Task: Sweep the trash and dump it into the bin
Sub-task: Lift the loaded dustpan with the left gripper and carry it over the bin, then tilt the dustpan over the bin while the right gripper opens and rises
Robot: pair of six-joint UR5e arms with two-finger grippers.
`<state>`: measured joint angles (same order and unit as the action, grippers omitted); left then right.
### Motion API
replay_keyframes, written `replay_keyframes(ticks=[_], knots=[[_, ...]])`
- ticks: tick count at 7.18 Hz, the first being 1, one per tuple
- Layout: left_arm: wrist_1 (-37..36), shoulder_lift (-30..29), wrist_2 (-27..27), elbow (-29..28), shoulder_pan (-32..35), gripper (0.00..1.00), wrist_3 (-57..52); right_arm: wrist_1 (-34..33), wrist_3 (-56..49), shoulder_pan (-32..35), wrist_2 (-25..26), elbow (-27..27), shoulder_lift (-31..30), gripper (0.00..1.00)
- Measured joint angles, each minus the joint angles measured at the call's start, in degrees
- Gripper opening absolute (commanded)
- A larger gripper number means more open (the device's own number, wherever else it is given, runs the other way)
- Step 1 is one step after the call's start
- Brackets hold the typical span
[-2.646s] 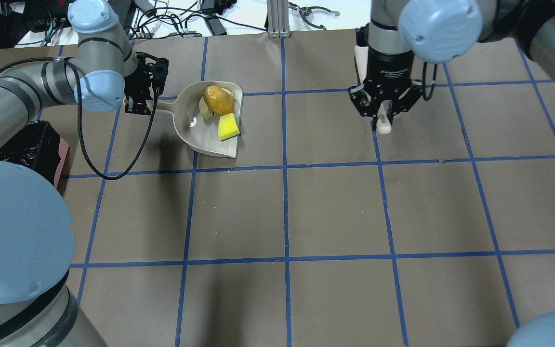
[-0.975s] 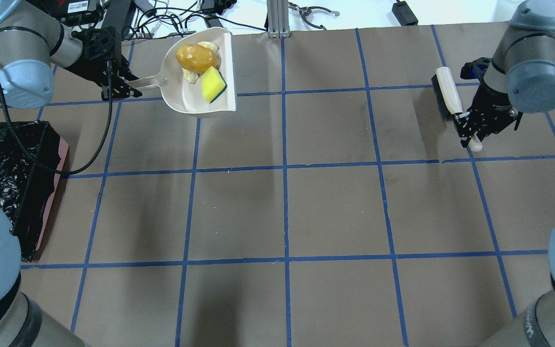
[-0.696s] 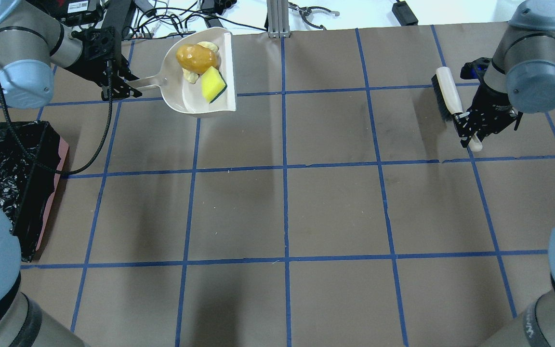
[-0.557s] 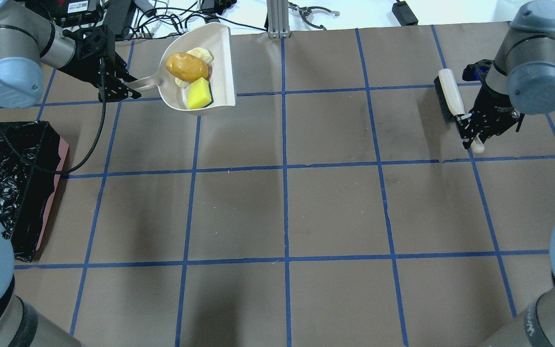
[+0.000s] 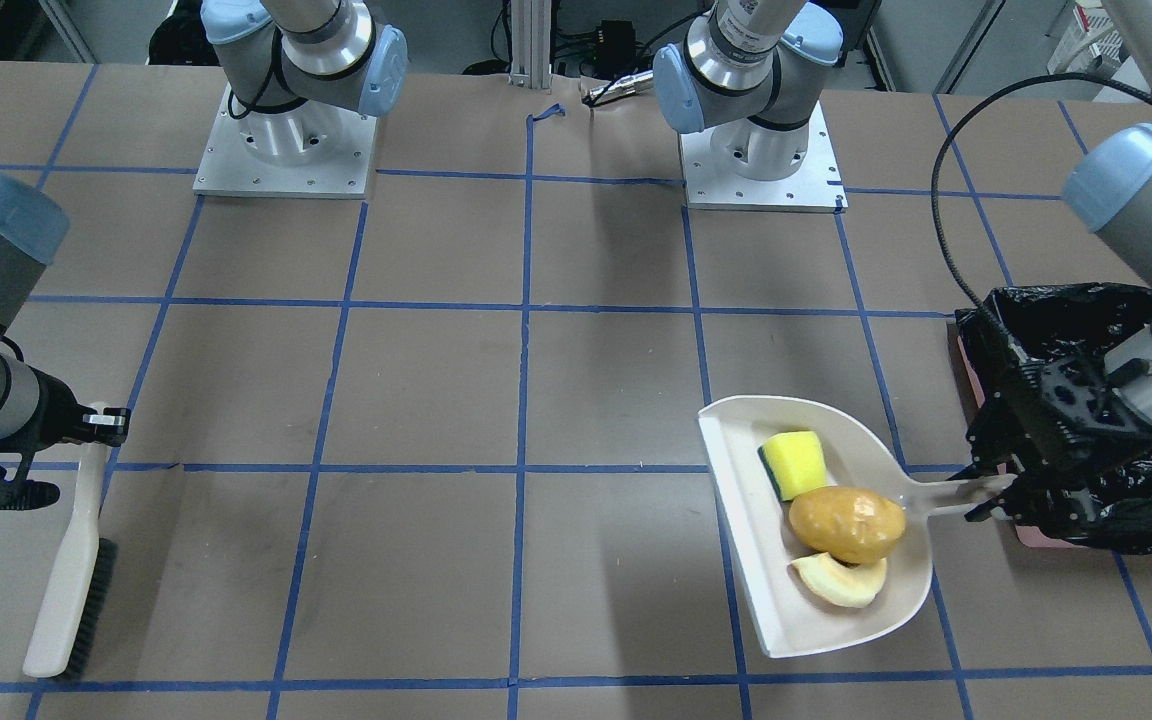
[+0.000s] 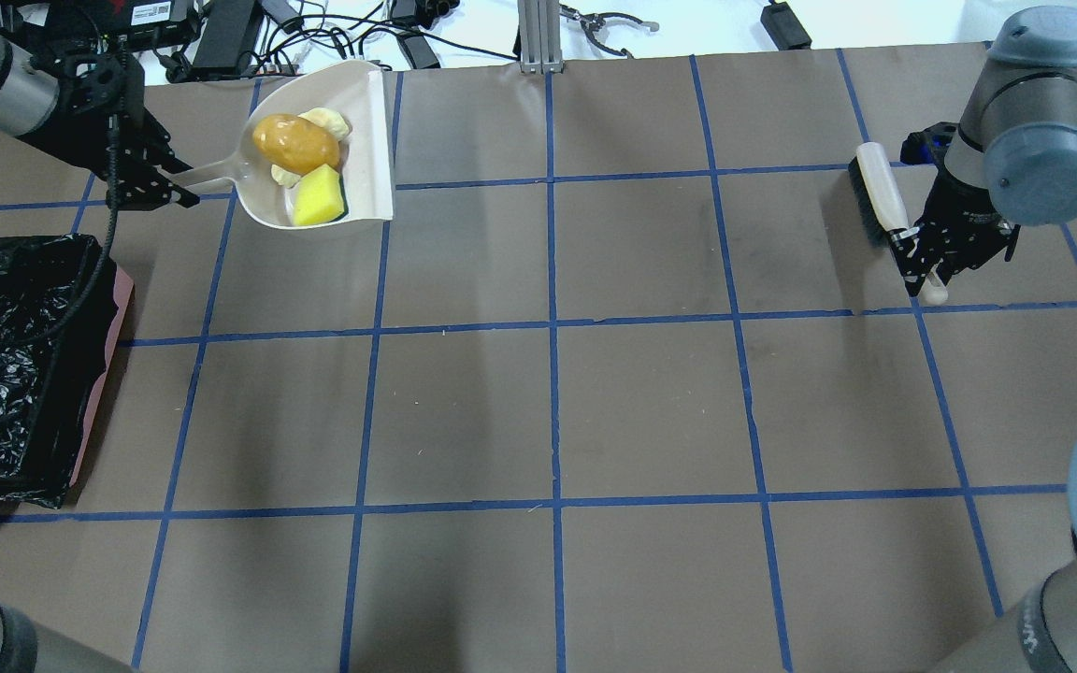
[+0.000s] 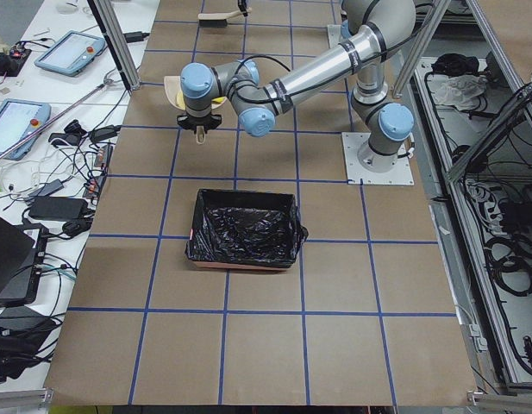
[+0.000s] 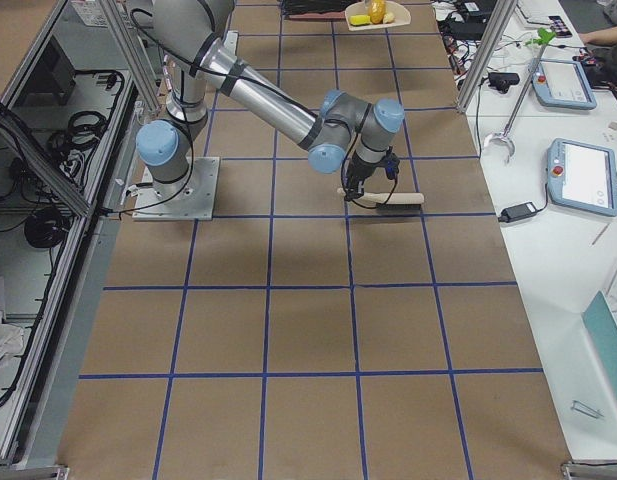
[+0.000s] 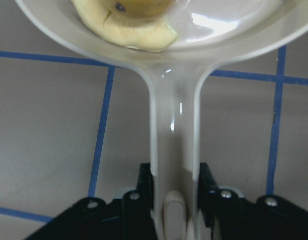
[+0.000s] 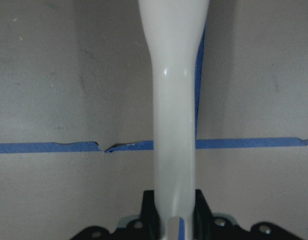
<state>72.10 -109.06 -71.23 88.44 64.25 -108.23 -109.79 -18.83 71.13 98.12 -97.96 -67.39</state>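
Note:
My left gripper (image 6: 160, 182) is shut on the handle of a beige dustpan (image 6: 366, 112) and holds it about level above the table's far left part. In the pan lie the brown-yellow potato lump (image 6: 295, 142), the yellow sponge wedge (image 6: 319, 198) and the pale crescent slice (image 6: 325, 120). The pink bin (image 6: 115, 304) with its black bag stands at the left edge, nearer me than the pan. The front view shows the pan (image 5: 741, 440) beside the bin (image 5: 1066, 320). My right gripper (image 6: 922, 266) is shut on a white brush (image 6: 875, 192) at the far right.
Cables and power bricks (image 6: 333, 42) lie beyond the table's far edge. A metal post (image 6: 534, 37) stands at the far middle. Both arm bases (image 5: 281, 140) sit at the table's near side. Blue tape lines grid the brown table.
My left gripper has carried the loaded dustpan leftward, toward the bin's side. My right gripper, with the brush, has moved rightward and down.

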Motion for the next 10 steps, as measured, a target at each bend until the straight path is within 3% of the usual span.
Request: replay_keyframes(ticks=[1,2,4,6,8,10], knots=[[1.21,0.65,-1.40,-0.32,-3.53,0.00,-4.92,-0.04,0.11,-0.02,0.15,-0.37,-0.02,0.02],[1.79,0.98,-2.30,-0.62,-7.82,0.00,-10.65,-0.13,0.14,-0.02,0.21,-0.73,-0.05,0.49],[1.99,1.14,-4.78,-1.94,-16.38,0.00,-21.48,-0.40,0.10,-0.03,0.23,-0.96,-0.09,0.73],[1.69,0.38,-9.35,-4.73,-21.44,0.00,-29.28,-0.58,0.09,-0.03,0.23,-0.99,-0.11,0.82],[0.25,-0.32,-13.48,-6.26,-24.68,0.00,-36.15,-0.58,0.11,-0.03,0.29,-0.95,-0.17,0.99],[-4.03,-0.82,-17.91,-6.39,-26.90,0.00,-41.49,-0.27,-0.04,0.01,0.15,-0.60,-1.34,1.00]])
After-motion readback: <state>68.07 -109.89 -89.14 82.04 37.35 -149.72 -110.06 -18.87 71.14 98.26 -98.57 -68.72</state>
